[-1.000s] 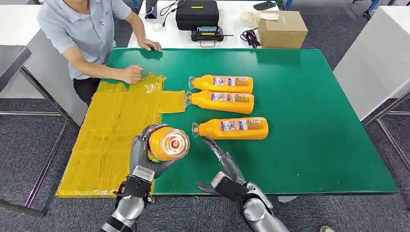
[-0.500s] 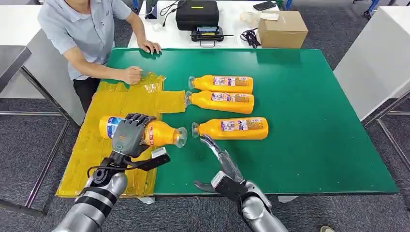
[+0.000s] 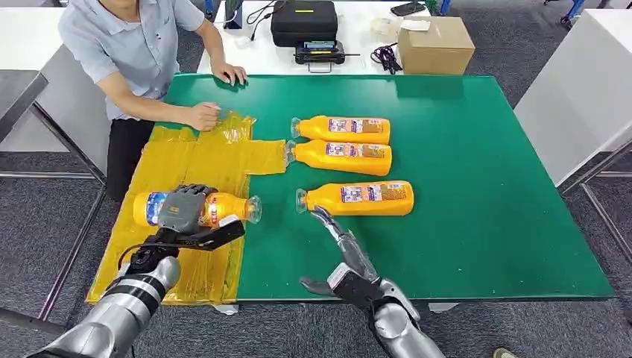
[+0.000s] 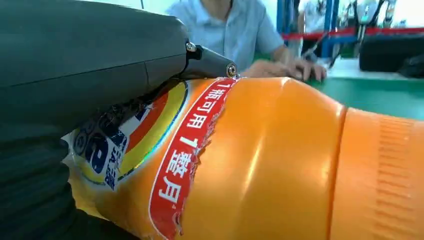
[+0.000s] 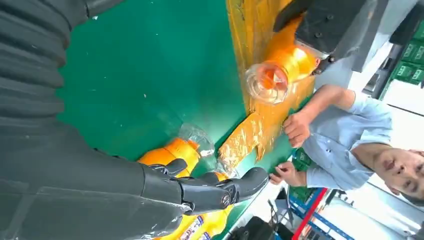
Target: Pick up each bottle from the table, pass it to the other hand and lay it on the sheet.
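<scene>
Green table (image 3: 477, 186): bottle (image 4: 280, 165) reads "整月".

The bottle (image 4: 280, 165) is glossy orange plastic with a shiny printed label whose edge looks torn and rough. The sheet (image 3: 179, 194) is thin yellow film, wrinkled and shiny. The table (image 3: 477, 194) has a matt green, smooth top. The robot hand (image 3: 182, 209) looks like dark matt plastic, and its arm (image 3: 119, 313) is silver metal. The box (image 3: 436, 45) is plain brown cardboard.
</scene>
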Robot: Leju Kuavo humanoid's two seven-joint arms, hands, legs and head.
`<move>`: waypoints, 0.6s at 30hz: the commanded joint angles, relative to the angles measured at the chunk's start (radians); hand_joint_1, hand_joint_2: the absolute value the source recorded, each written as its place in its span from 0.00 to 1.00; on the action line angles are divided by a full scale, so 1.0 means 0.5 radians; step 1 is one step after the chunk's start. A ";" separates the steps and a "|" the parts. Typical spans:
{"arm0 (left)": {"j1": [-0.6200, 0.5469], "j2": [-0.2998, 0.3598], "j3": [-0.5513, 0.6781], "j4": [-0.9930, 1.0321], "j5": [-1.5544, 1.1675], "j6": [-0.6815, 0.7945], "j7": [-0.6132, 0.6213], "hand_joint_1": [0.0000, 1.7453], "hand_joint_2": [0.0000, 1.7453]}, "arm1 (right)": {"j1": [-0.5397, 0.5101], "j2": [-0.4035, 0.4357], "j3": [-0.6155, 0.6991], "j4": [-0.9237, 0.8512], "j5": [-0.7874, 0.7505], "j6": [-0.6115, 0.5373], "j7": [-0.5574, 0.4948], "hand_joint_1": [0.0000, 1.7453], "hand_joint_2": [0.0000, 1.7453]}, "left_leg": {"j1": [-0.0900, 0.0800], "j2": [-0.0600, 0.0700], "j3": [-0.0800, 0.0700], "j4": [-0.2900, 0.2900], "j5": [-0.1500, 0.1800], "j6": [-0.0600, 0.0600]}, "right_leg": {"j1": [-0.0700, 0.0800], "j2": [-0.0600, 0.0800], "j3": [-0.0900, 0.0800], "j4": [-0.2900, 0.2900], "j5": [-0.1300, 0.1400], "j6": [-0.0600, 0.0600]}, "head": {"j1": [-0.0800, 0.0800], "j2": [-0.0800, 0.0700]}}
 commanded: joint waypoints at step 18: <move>-0.161 -0.044 -0.046 0.341 0.017 -0.485 0.069 0.76 1.00 | -0.018 0.005 -0.087 0.058 0.015 0.016 0.000 0.00 1.00 | 0.001 0.002 0.004 -0.001 0.000 -0.003 | 0.001 0.001 0.004 -0.001 0.000 -0.004 | 0.000 0.000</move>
